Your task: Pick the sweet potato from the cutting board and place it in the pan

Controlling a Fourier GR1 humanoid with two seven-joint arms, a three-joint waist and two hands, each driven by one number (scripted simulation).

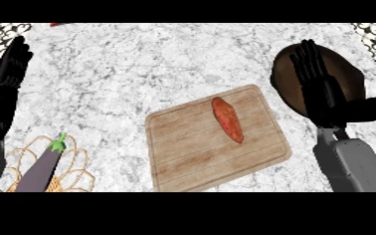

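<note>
Sweet potato lies on the cutting board, apart from and left of the right hand, which is held flat with fingers straight over the pan. Left hand rests at the left edge, fingers straight.

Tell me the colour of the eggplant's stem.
The stem is green, on a purple eggplant; the head view shows it.

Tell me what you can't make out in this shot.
Head view:
- Pan: the right hand and its forearm cover its middle, so any contents cannot be seen.
- Eggplant: lower end cut off at the bottom edge.
- Wire basket: partly under the eggplant, cut off below.
- Red sliver at the top edge: too little shows to identify.
- Left hand: partly cut off by the left edge.
</note>
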